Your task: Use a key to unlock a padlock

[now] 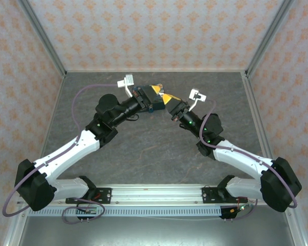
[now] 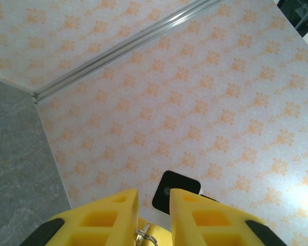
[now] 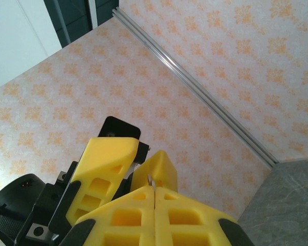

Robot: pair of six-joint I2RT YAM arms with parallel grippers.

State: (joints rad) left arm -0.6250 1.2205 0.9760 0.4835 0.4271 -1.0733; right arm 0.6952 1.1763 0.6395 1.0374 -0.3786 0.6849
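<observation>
Across the lower and middle part of the overhead frame lies the grey, stone-patterned table (image 1: 154, 154), closed in by orange-flowered wall panels (image 1: 154, 31). From the bottom corners the left arm (image 1: 66, 154) and the right arm (image 1: 236, 156) reach inward and meet at the upper centre. There the left gripper (image 1: 155, 91) and the right gripper (image 1: 169, 98) sit tip to tip, raised off the table. In the left wrist view the left gripper's yellow fingers (image 2: 118, 215) stand a little apart. Low in that gap, at the bottom edge of the frame, shows a thin metal loop that I take for the shackle of the padlock (image 2: 142, 237). Its body is hidden, and I cannot tell whether the jaws pinch it or merely flank it. In the right wrist view the right gripper (image 3: 154, 171) is clenched, its pads pressed flat together. A pale sliver (image 3: 150, 179) shows at the seam and may be the key, though it is too small to name. The padlock should handle as a light, rigid and smooth-faced thing, likely to twist or slip under a sideways push. The best hold is probably across the flat faces of its body, leaving the shackle free to spring and the keyhole turned toward the other gripper.
</observation>
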